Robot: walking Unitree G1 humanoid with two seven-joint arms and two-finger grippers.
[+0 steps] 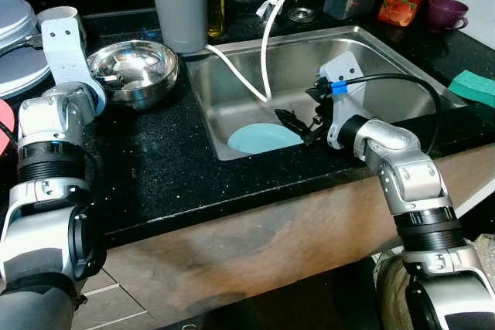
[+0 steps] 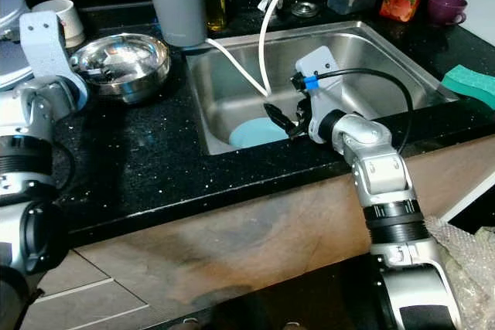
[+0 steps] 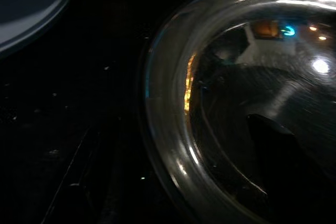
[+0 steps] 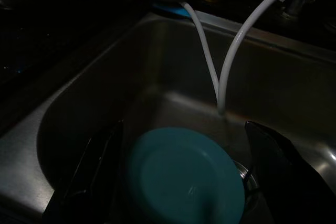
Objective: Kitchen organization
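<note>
The teal plate [image 4: 184, 177] is seen lying flat on the bottom of the steel sink [image 1: 387, 59], at the corner nearest the robot's left, close beside the drain. The right gripper [image 1: 298, 125] is held a little higher than the sink's rim, above and beside the plate's right edge. In the right wrist view its two black fingers [image 4: 86, 169] are shown spread wide, one on each side of the plate, with the plate seen between them but lying below; the plate is not touched. A white hose [image 1: 267, 36] is hung down into the sink, and its bend is seen just behind the plate. The left gripper [image 3: 100, 182] is raised over the black desk [image 1: 170, 168], beside a steel bowl [image 1: 135, 71] that stands to the left of the sink; the state of its fingers cannot be told from the dark wrist view. A grey canister [image 1: 178, 1] is placed behind the bowl, a green sponge [image 1: 473, 86] lies on the desk right of the sink, and a purple cup [image 1: 447, 13] stands at the far right corner
</note>
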